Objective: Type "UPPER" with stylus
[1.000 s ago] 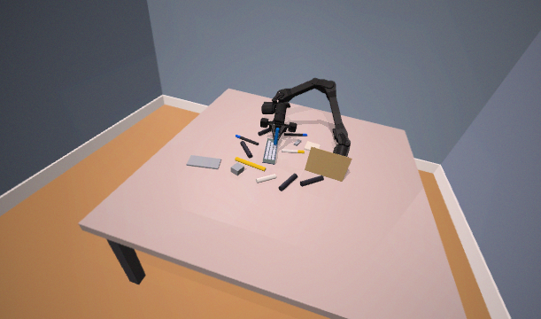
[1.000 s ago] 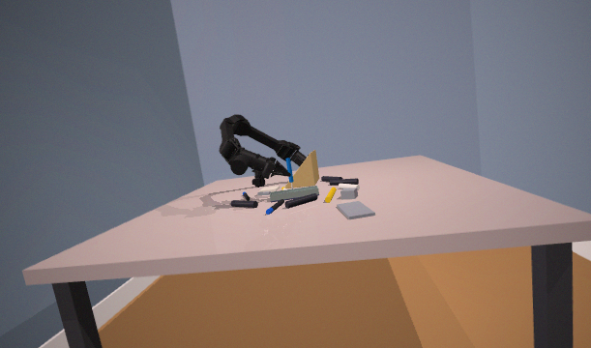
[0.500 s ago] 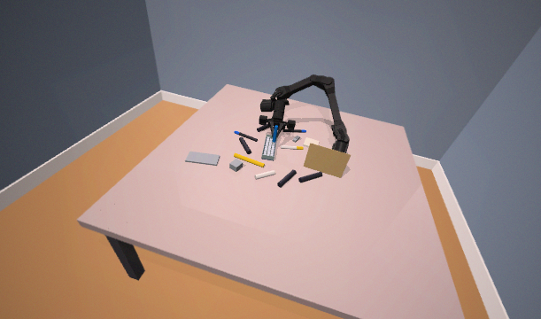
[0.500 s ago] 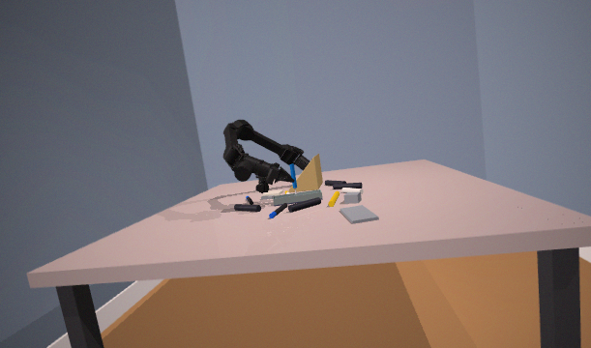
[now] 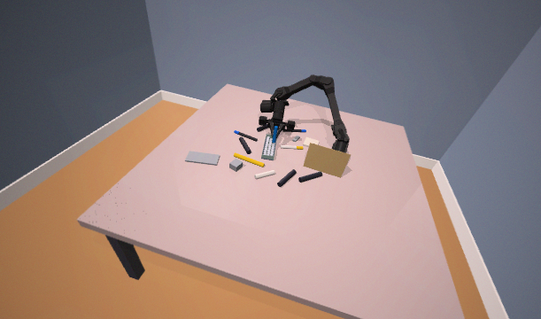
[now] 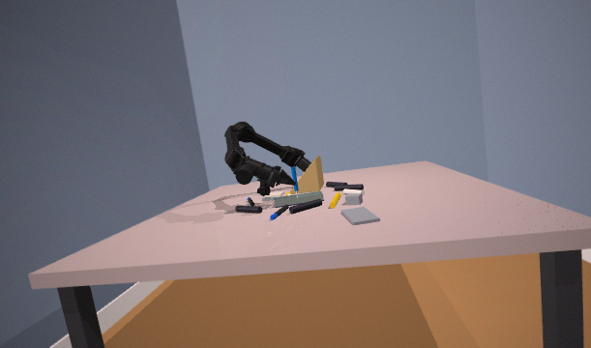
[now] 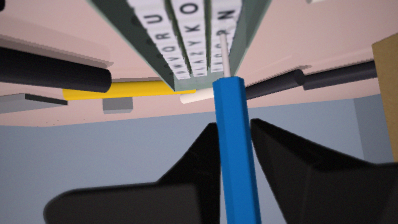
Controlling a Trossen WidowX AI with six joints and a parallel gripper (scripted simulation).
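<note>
The blue stylus (image 5: 275, 132) (image 6: 294, 173) (image 7: 237, 160) is held near upright between the black fingers of my gripper (image 5: 274, 135) (image 6: 295, 184) (image 7: 233, 128), which is shut on it. Its thin pale tip points down at the keyboard (image 5: 267, 157) (image 6: 307, 197) (image 7: 145, 47), a narrow grey-green block with three rows of white lettered keys. In the wrist view the tip lies over the P key (image 7: 223, 31), beside the N key (image 7: 226, 14). Whether the tip touches the key or the key is pressed cannot be told.
A tan board (image 5: 327, 160) (image 6: 314, 178) (image 7: 389, 90) stands by the arm's base. A black cylinder (image 5: 244, 145) (image 6: 306, 206) (image 7: 55, 72) lies beside the keyboard. A yellow stick (image 5: 249, 159) (image 7: 125, 90), grey block (image 5: 235, 165) and white cylinder (image 5: 265, 175) lie past its far end.
</note>
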